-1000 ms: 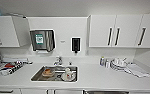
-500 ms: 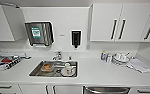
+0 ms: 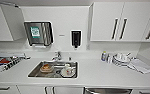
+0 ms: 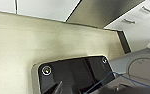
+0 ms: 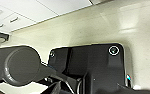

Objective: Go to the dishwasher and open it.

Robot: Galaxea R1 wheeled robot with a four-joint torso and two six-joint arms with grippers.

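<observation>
The dishwasher (image 3: 108,91) sits under the countertop (image 3: 103,73), right of the sink (image 3: 54,70), with just the top strip of its steel front at the lower edge of the head view. Risk: the counter's front edge overhangs it, so a reach started from this close could strike that edge or miss the bar handle. Jaw state of either gripper cannot be determined; the pale floor in both wrist views appears open for backing away.
</observation>
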